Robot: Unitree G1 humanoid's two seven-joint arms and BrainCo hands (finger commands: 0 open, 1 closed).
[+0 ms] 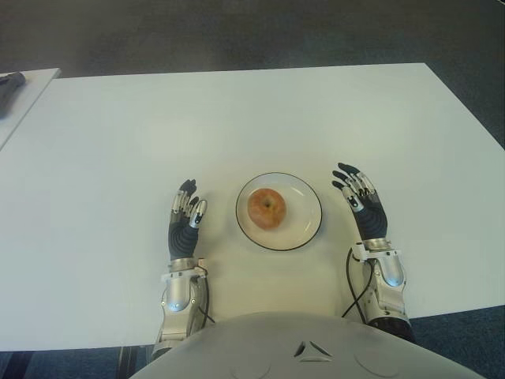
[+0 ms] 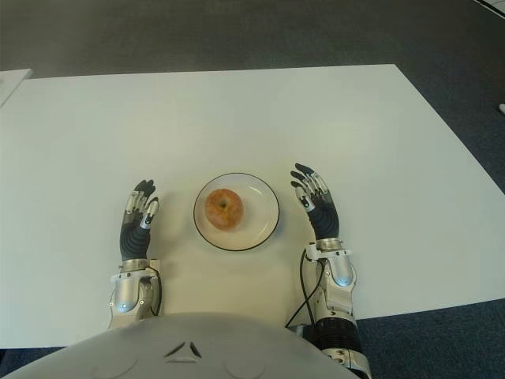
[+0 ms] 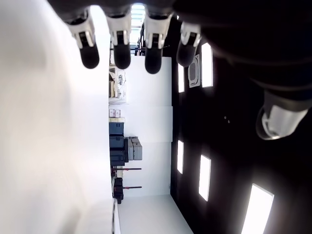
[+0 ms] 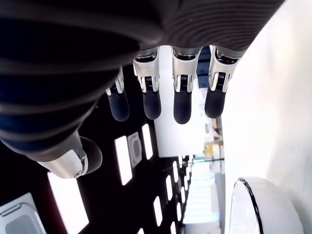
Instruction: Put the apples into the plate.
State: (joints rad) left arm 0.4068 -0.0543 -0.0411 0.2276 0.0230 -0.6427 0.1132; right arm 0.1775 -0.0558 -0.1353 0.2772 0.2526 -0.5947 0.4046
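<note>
1 apple [image 1: 267, 208] sitting inside the plate [image 1: 309, 195], a little left of its centre, stem dimple facing up. Plate white with a thin dark rim, placed on the white table [image 1: 237, 118] toward the near edge, between the 2 hands. Left hand [image 1: 185, 221] just to the left of the plate, apart from it, fingers [image 3: 121, 54] stretched out and relaxed, pointing toward the far side, holding nothing. Right hand [image 1: 359, 197] just to the right of the plate, also apart from it, fingers [image 4: 181, 106] extended and slightly fanned, palm turned toward the plate, likewise empty. Black cable [image 1: 353, 284] looping along the right forearm down toward the near table edge. At the far left, the corner of a second table [image 1: 28, 91] with a dark object [image 1: 9, 82] lying on it, too small to identify. Dark carpeted floor [image 1: 237, 31] beyond the far table edge.
</note>
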